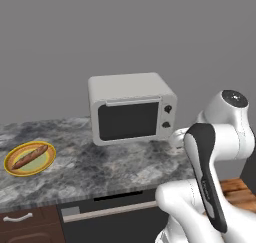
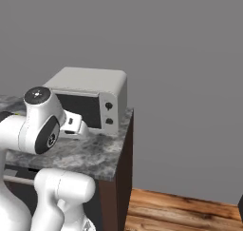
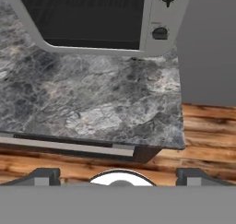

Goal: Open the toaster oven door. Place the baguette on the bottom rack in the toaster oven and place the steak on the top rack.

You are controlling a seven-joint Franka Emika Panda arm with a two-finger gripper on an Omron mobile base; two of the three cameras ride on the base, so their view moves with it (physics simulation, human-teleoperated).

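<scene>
The light-grey toaster oven (image 1: 131, 108) stands at the back of the marble counter, also seen as toaster oven (image 2: 90, 99). The toaster oven door (image 1: 127, 121) is closed, with its bar handle along the top edge. The dark glass hides the top rack and the bottom rack. The baguette (image 1: 30, 156) lies on a yellow-rimmed green plate (image 1: 46, 164) at the counter's left. The steak is out of view. My gripper (image 3: 119, 176) is open and empty. It hovers in front of the counter's front edge, short of the oven and its two black knobs (image 3: 160, 32).
The marble counter (image 1: 100, 167) ends just right of the oven, counter edge (image 2: 124, 149), with wooden floor (image 2: 180, 211) below. A long bar handle (image 1: 107, 211) and a brown drawer (image 1: 20, 219) sit under the counter front. A grey wall stands behind.
</scene>
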